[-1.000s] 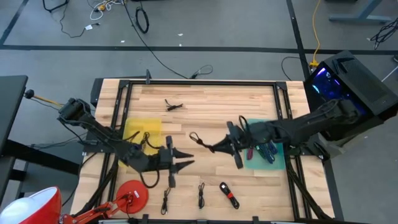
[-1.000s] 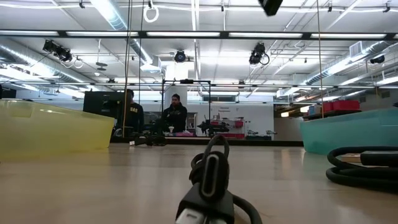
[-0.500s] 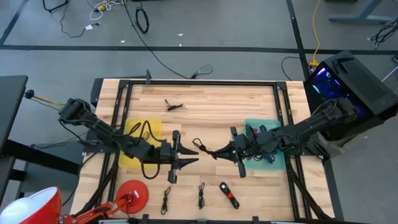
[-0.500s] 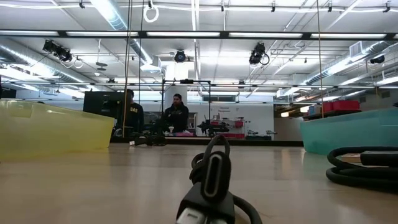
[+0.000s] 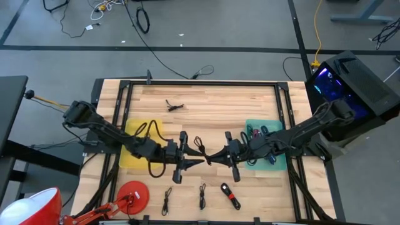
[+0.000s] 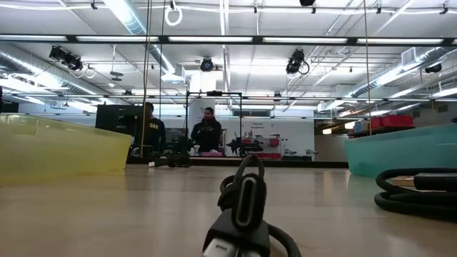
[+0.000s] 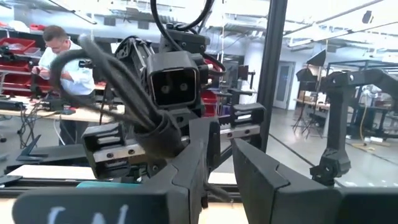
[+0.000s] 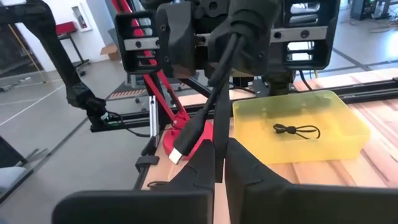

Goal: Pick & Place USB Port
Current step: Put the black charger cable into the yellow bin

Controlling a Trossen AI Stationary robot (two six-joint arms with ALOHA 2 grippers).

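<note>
High view: both arms meeting above the middle of the surface (image 5: pixel 212 106), just past the yellow bin (image 5: pixel 128 128) on the side facing the teal bin (image 5: pixel 275 164). Between them, 1 USB cable (image 5: pixel 200 147), slung off the wood in a short loop. Right claw (image 5: pixel 220 154) pinched fully shut on the cord, plain in the right wrist view, with the pale connector (image 8: pixel 177 153) dangling free below the fingers. Left claw (image 5: pixel 190 160) still at a slim gap, not yet gripping the same cord, a little nearer the yellow bin. Probably held out by the right claw alone to pass the limp cord across without dropping it. Likely mid-handover, delivery not yet made. Four spare cables (image 5: pixel 230 195) lying loose on the wood, three at the front and one at the back, untouched. Next need: 1 grip released only once the other is sure.
</note>
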